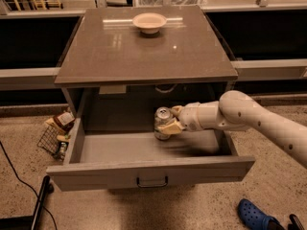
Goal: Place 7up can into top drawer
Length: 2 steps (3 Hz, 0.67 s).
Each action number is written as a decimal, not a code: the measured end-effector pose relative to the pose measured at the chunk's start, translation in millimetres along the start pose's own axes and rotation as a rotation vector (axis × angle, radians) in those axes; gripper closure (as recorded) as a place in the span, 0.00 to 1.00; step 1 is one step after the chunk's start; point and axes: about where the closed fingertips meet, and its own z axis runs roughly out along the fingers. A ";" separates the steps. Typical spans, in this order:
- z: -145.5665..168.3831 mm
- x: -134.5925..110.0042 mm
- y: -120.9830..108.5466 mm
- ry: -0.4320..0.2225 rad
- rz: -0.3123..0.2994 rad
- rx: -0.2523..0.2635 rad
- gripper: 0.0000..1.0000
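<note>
Nearest me, the top drawer [151,172] stood pulled fully out below the counter's near edge, its single dark handle [152,181] at the middle of the front panel. Inside it, towards the back and a little right of centre, my gripper [169,120] reached in from the right and was opening to release the 7up can [162,122], one finger on each side. The can was upright, tab up, low in the drawer, under the counter's near edge. I could not tell whether its base touched the drawer floor.

I judged this the placing step, nearly done. The next move called for finishing parting the fingers without tipping the can, and drawing the arm back out clear of the right drawer wall.

Beyond, on the counter [144,56], a cream bowl [149,22] sat by the middle of the far edge.

By count: one can, one open drawer, one handle, one bowl, one gripper.
</note>
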 end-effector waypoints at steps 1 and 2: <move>-12.4 2.6 -0.5 -0.001 0.003 0.019 0.04; -32.7 0.1 -0.6 -0.011 0.001 0.044 0.00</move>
